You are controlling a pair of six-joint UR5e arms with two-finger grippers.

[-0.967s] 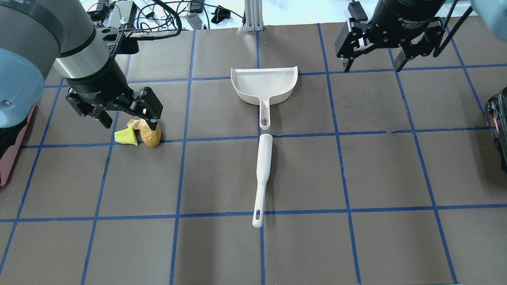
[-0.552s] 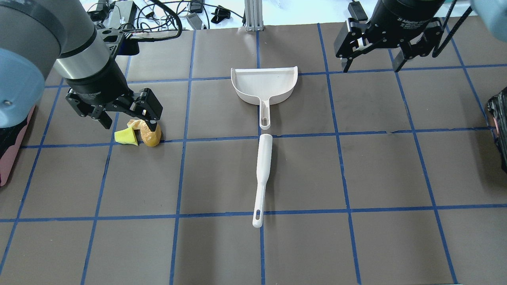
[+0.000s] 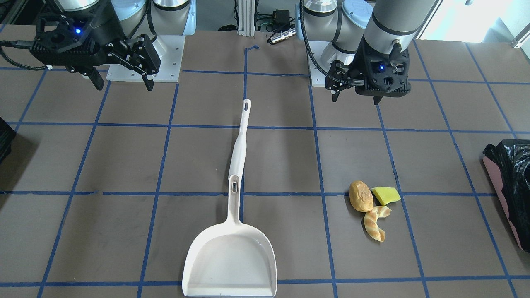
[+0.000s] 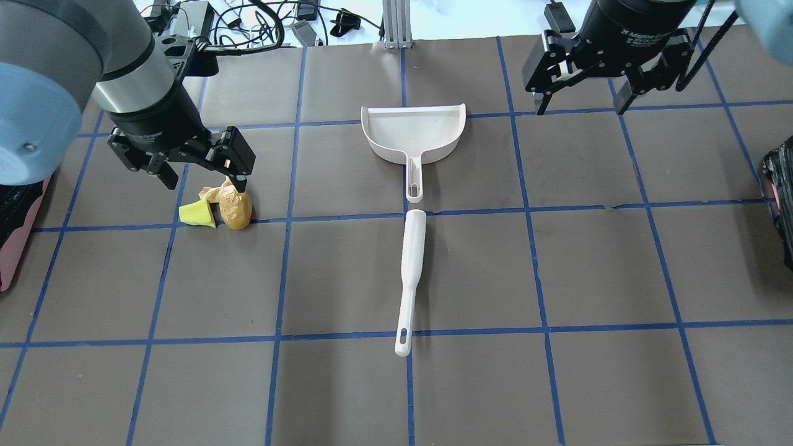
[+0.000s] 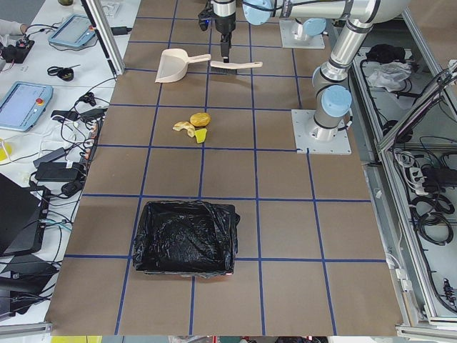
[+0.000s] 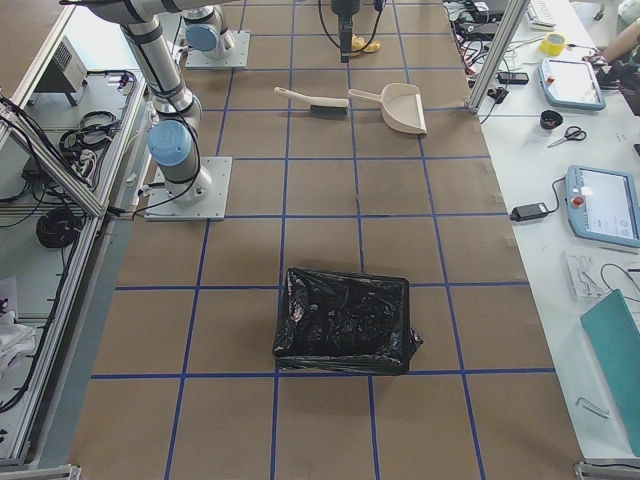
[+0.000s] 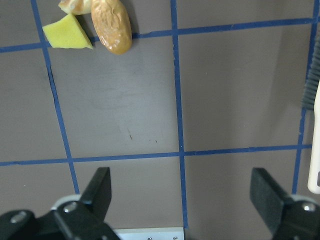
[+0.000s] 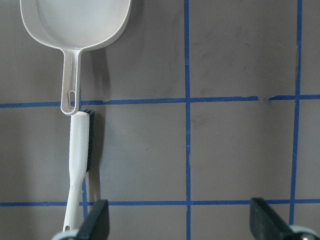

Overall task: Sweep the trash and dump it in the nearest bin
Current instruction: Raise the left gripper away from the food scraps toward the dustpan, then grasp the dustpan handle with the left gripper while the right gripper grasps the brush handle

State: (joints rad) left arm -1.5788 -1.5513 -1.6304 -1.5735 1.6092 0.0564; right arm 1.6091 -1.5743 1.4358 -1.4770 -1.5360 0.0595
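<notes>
The trash lies together on the table's left: a brown bread roll, a yellow wedge and a twisted pastry, also in the front view. My left gripper is open and empty, hovering just behind the pieces; its wrist view shows the roll ahead of the jaws. The white dustpan and white brush lie end to end at the centre. My right gripper is open and empty at the far right. The pink-sided bin with a black bag sits at the left edge.
A second container lined with a black bag stands at the table's right edge. Cables and devices lie beyond the far edge. Blue tape lines grid the brown table.
My left gripper has drawn back a little from the trash, so its finger no longer overlaps the bread roll. The trash, dustpan and brush have not moved. The right gripper has barely shifted.
</notes>
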